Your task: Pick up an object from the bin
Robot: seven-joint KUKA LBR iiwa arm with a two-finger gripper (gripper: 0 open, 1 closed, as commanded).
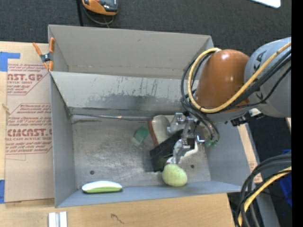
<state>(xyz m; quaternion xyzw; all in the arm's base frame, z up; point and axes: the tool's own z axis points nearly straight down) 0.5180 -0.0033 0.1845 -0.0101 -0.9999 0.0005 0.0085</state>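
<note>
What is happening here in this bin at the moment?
A robot arm reaches into the grey bin from the right. Its tool is low over the right part of the floor, just above a black flat thing and next to a pale green ball. I cannot tell if it grips anything. A small green block and a white and green oval piece lie apart.

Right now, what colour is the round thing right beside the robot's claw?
The round thing is pale yellow-green, plain in the camera view.
</note>
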